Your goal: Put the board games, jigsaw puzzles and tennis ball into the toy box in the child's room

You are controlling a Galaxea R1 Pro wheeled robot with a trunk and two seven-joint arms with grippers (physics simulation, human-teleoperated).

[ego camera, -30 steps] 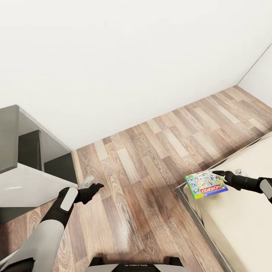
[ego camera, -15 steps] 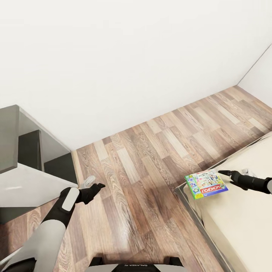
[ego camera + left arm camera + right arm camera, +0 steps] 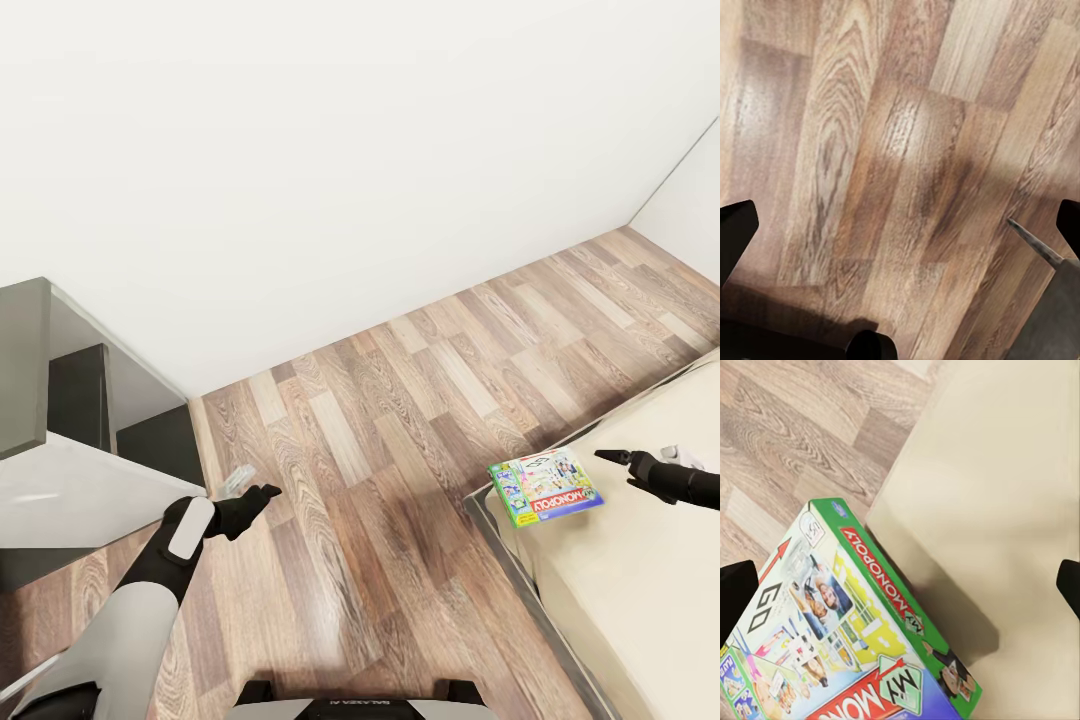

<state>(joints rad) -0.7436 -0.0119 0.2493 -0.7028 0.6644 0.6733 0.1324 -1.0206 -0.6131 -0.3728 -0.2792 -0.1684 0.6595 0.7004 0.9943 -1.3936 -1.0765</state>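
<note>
On the bed's corner: green-edged Monopoly board game [image 3: 546, 487], lying flat on the beige mattress [image 3: 640, 580].
Right gripper [image 3: 612, 457]: hovered just beside the game, apart from it, fingers spread.
Left gripper [image 3: 254, 484]: hung over wood-plank floor [image 3: 400, 420] near the grey table [image 3: 70, 490], fingers spread, empty.

The head view looks down from high over both arms, forward onto the brown wood-plank floor [image 3: 400, 430], with a plain white wall [image 3: 330, 150] beyond. The left wrist view faces straight down, close to those planks [image 3: 892, 165]. The right wrist view sits near above the green-edged Monopoly game box [image 3: 847, 622] at the corner of the beige mattress [image 3: 1012, 510]; the head view shares that box [image 3: 545, 487] and mattress [image 3: 640, 570].
</note>
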